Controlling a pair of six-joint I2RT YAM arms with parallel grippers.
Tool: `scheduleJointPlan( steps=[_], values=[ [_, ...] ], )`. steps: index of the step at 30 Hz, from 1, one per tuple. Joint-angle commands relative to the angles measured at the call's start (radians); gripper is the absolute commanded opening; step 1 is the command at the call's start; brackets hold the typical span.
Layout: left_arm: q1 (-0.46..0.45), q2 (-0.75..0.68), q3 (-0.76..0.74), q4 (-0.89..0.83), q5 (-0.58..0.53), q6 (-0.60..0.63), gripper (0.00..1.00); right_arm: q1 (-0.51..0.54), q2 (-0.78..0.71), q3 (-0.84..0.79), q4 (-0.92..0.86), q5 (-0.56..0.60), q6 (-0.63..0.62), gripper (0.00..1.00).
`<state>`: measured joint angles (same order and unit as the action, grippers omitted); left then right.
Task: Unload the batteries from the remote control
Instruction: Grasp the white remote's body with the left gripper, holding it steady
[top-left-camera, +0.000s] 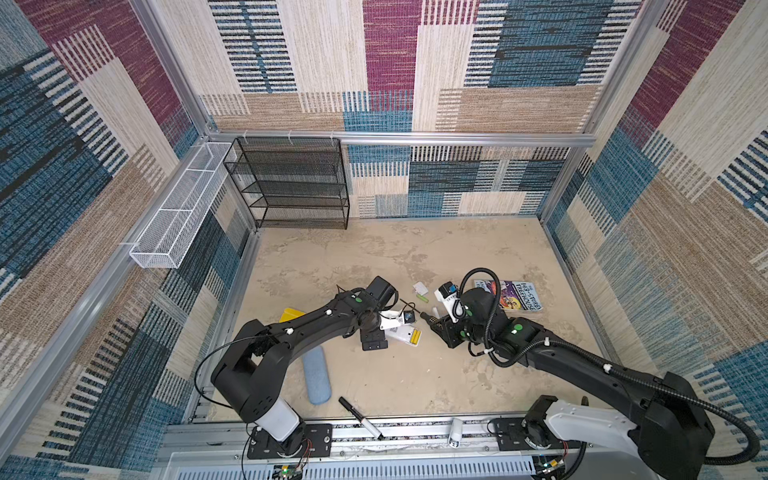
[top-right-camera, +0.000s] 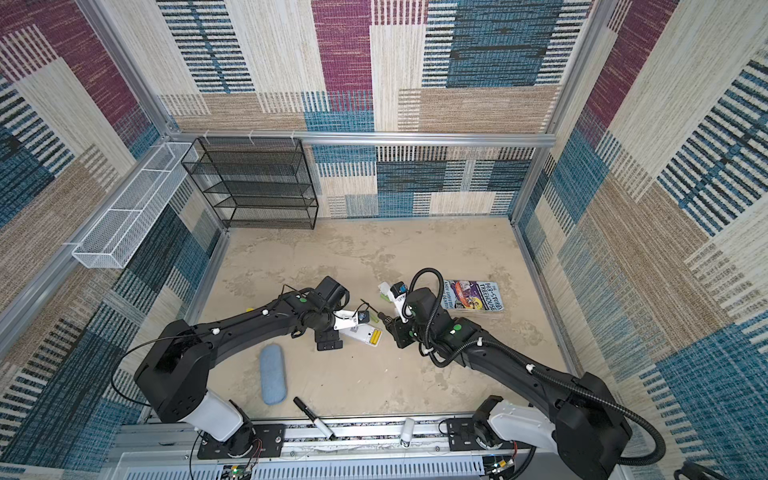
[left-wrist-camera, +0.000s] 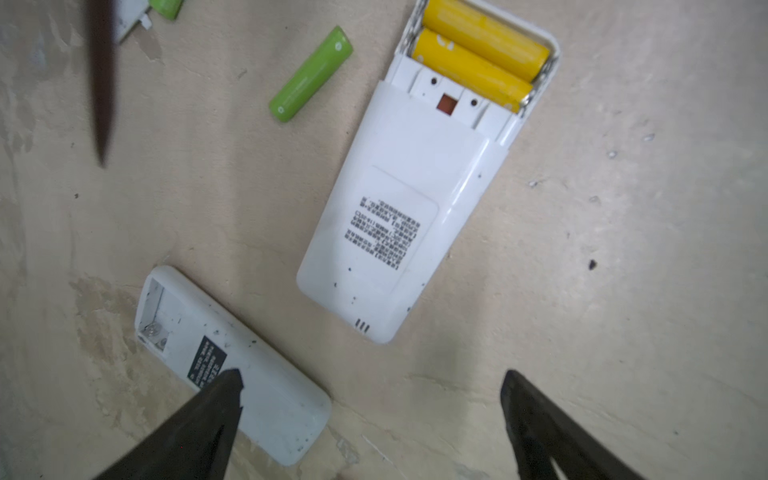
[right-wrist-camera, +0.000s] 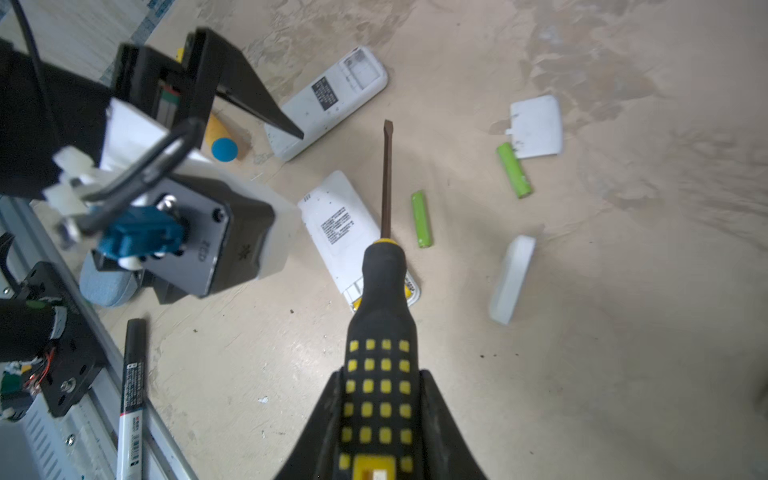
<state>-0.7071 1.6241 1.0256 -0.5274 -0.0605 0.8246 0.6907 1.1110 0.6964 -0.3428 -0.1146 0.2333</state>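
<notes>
The larger white remote control (left-wrist-camera: 399, 232) lies back up, its compartment open with two yellow batteries (left-wrist-camera: 478, 54) inside. Two green batteries (right-wrist-camera: 422, 218) (right-wrist-camera: 514, 170) lie loose on the table beside it. A smaller white remote (left-wrist-camera: 232, 365) with an empty compartment lies nearby. My left gripper (left-wrist-camera: 372, 374) hovers open above the two remotes, holding nothing. My right gripper (right-wrist-camera: 382, 374) is shut on the black-and-yellow screwdriver (right-wrist-camera: 384, 274), whose blade tip (right-wrist-camera: 388, 124) points past the larger remote. In a top view both grippers meet near the remote (top-left-camera: 405, 334).
Two white battery covers (right-wrist-camera: 536, 126) (right-wrist-camera: 512, 278) lie loose. A yellow handle with a blue end (right-wrist-camera: 220, 141), a blue-grey case (top-left-camera: 316, 376), a black marker (top-left-camera: 359, 417) and a book (top-left-camera: 509, 295) lie around. A black mesh shelf (top-left-camera: 291, 183) and a white basket (top-left-camera: 178, 208) stand at the back left.
</notes>
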Motion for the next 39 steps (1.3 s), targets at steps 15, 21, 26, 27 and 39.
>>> scheduleJointPlan(
  steps=[15,21,26,27,39],
  values=[
    [0.008,0.243,0.225,-0.126,0.129,0.115,0.99,-0.037,-0.153,-0.018,-0.105,0.102,0.070,0.00],
    [0.009,0.261,0.235,-0.184,0.123,0.106,0.97,-0.042,-0.176,-0.024,-0.108,0.105,0.078,0.00],
    [0.012,0.267,0.216,-0.186,0.107,0.066,0.86,-0.042,-0.178,-0.023,-0.109,0.108,0.080,0.00],
    [0.012,0.269,0.214,-0.186,0.102,0.056,0.83,-0.042,-0.177,-0.021,-0.111,0.109,0.079,0.00],
    [0.022,0.234,0.146,-0.162,0.034,-0.057,0.65,-0.042,-0.142,-0.014,-0.102,0.104,0.079,0.00]
  ],
)
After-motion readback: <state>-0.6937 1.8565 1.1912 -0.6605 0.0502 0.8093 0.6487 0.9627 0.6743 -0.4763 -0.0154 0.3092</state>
